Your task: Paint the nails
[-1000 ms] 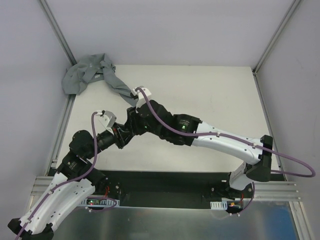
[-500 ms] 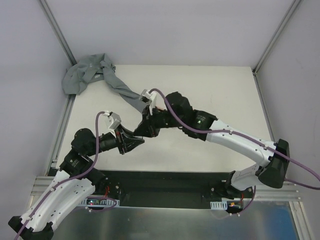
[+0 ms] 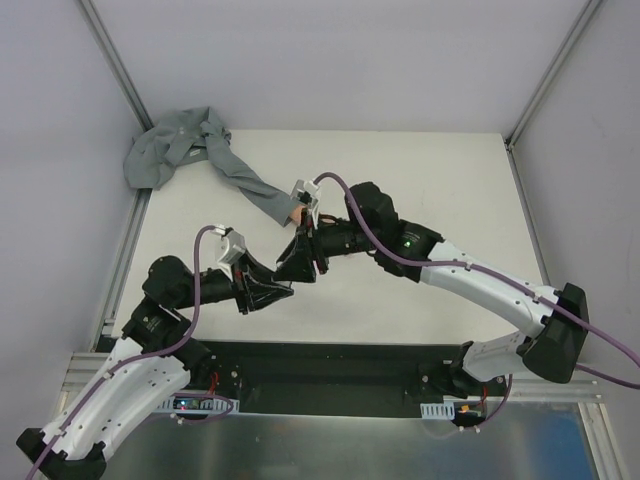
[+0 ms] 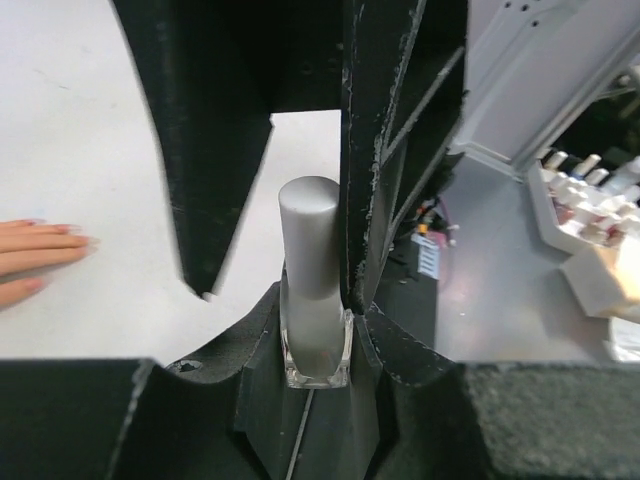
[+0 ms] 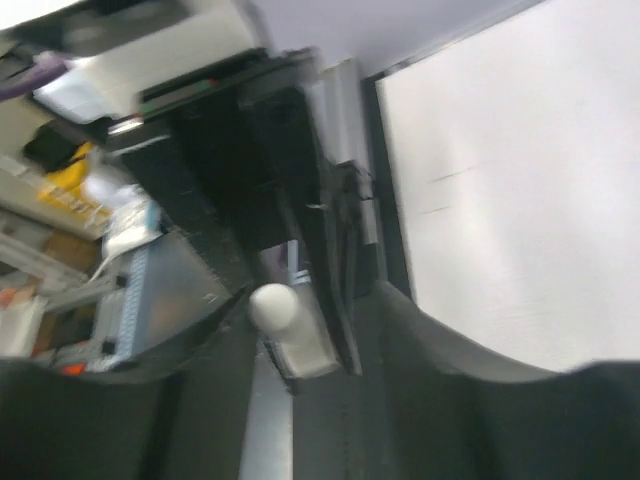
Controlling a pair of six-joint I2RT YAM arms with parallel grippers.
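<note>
My left gripper [image 3: 270,290] [image 4: 317,325] is shut on the glass base of a small nail polish bottle [image 4: 316,345] that has a tall silver cap [image 4: 310,230]. My right gripper [image 3: 292,268] [image 5: 300,335] faces it, and its black fingers [image 4: 205,150] stand on both sides of the cap; one touches it and the other is a little apart. The right wrist view is blurred and shows the cap at a slant. The peach mannequin hand [image 3: 296,214] [image 4: 35,250] lies flat at the end of a grey sleeve [image 3: 245,182], just beyond both grippers. Its nails [image 4: 84,242] are tiny.
The sleeve runs into a bunched grey cloth [image 3: 170,148] in the far left corner. A white tray of several polish bottles [image 4: 585,195] stands off the table on the metal bench. Metal frame posts [image 3: 120,70] rise at the far corners.
Both grippers have shifted right and toward the near edge, staying tip to tip. The right arm has swung off the mannequin hand, which now shows.
</note>
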